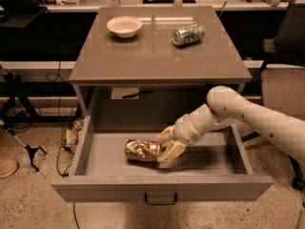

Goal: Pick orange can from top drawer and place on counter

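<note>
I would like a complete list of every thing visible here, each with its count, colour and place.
orange can: one, orange-gold, lying on the drawer floor
drawer: one, grey, pulled open under the counter
counter: one, grey-brown, top of the cabinet
bowl: one, cream, counter, far left
green can: one, green and silver, on its side, counter, far right
chair: one, dark, right of the cabinet
arm: one, cream, reaching in from the right
pincer: one, cream, at the orange can's right end
</note>
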`<action>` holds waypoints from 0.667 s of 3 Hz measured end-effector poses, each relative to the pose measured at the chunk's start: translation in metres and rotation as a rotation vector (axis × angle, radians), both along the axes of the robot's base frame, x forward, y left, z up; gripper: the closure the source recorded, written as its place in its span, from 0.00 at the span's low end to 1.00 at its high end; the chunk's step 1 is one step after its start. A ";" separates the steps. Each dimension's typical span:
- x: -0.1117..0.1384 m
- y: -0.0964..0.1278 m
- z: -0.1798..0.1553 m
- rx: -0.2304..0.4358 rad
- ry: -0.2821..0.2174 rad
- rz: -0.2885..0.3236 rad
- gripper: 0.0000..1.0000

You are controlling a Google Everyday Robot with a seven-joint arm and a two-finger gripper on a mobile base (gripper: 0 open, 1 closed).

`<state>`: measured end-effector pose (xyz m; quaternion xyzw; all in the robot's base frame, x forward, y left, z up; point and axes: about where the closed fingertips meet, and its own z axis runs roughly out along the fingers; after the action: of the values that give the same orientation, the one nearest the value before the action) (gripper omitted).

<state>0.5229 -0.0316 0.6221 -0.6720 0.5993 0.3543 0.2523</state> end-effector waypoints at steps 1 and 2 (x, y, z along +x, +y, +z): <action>-0.001 0.002 -0.001 0.001 0.002 0.004 0.42; -0.002 0.003 -0.002 0.002 0.005 0.007 0.19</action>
<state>0.5212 -0.0281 0.6202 -0.6731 0.5972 0.3574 0.2501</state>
